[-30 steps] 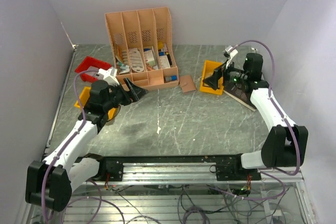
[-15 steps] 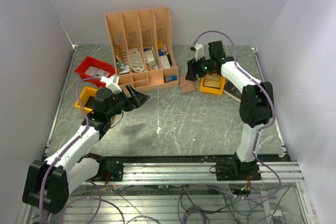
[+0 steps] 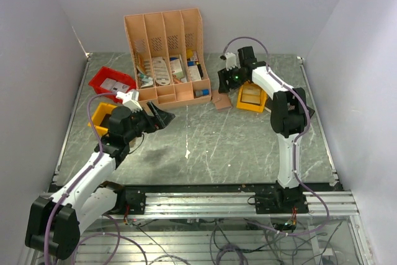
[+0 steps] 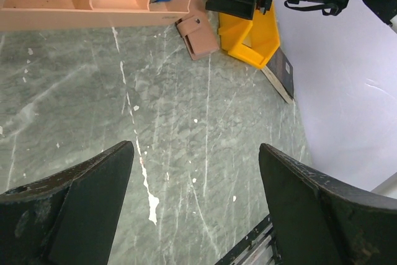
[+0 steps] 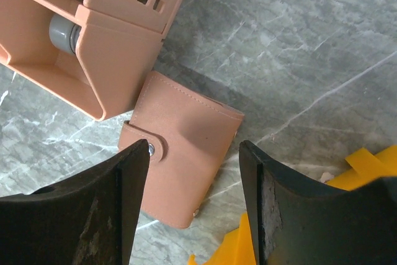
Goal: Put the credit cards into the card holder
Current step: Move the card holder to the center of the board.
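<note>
Top cam: fixed, high behind the arm bases, facing forward and down; far, whole grey-green marbled table (image 3: 217, 147) in frame. Left wrist cam: mid range, looks obliquely across the table past the left gripper's fingers (image 4: 74, 209) toward the small tan-brown leather card holder (image 4: 197, 36) and yellow plastic bin (image 4: 248, 32). Right wrist cam: close, near straight down on that holder, between the right gripper's fingers (image 5: 74, 215). All three share the holder and the peach slotted organiser (image 5: 118, 72) front corner.
</note>
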Tool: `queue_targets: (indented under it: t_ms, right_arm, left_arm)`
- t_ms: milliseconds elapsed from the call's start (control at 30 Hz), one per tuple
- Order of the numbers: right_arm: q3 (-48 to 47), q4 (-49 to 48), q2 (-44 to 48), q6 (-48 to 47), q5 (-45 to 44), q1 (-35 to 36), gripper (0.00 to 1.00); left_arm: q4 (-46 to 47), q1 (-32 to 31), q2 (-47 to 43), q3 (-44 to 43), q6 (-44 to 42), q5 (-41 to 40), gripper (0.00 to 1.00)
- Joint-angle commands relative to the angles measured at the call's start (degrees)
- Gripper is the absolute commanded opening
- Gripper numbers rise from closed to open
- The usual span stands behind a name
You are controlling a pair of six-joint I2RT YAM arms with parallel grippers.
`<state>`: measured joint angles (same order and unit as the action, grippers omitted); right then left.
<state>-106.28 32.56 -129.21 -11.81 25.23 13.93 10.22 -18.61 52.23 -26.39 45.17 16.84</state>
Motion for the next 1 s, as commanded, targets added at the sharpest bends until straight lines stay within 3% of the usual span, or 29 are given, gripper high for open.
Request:
queue_targets:
  t_ms: [0, 667, 967]
  right_arm:
    - [-1.2, 3.6, -2.2, 0.5, -0.1, -0.4, 0.59]
    - [-5.3, 3.4, -7.4, 2.2, 5.6, -0.4, 0.59]
    - [-4.5, 3.5, -7.3, 1.8, 7.4, -0.3, 0.53]
  left_arm:
    - [-1.0, -0.5, 0.0, -1.2, -3.1, -1.5, 0.93]
    - [-2.1, -0.5, -1.9, -0.3, -3.8, -2.5, 0.93]
    - [-3.3, -0.5, -3.2, -0.4, -3.6, -2.3, 0.93]
